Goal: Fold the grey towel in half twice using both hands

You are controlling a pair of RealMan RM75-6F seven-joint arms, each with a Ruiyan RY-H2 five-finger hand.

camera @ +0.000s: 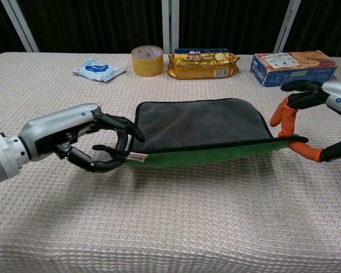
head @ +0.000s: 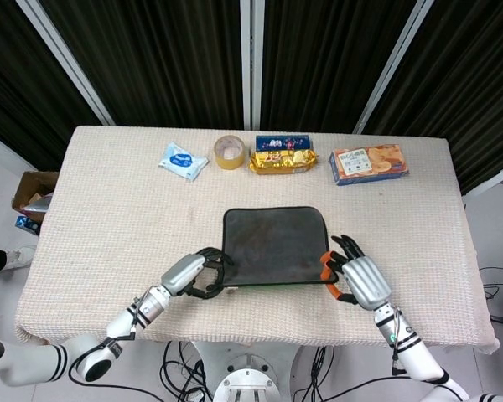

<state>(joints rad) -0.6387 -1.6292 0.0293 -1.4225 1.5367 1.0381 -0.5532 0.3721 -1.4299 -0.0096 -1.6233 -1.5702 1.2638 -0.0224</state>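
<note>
Grey towel (head: 273, 234) (camera: 200, 122) lies near the middle of the table (head: 109, 209) (camera: 176, 227), towards the front edge, with its near edge lifted so the green underside shows in the chest view. Left hand (head: 187, 274) (camera: 74, 135) pinches the towel's near left corner, and right hand (head: 360, 280) (camera: 321, 116) pinches the near right corner between its orange-tipped fingers (camera: 284, 116). Along the table's far edge sit a blue packet (head: 183, 160) (camera: 99, 69), a tape roll (head: 230, 152) (camera: 147, 60), a gold snack pack (head: 280, 157) (camera: 203, 65) and a biscuit box (head: 368, 162) (camera: 292, 66).

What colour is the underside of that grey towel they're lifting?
Green. The towel's raised near edge shows a bright green underside, clearest in the chest view.
</note>
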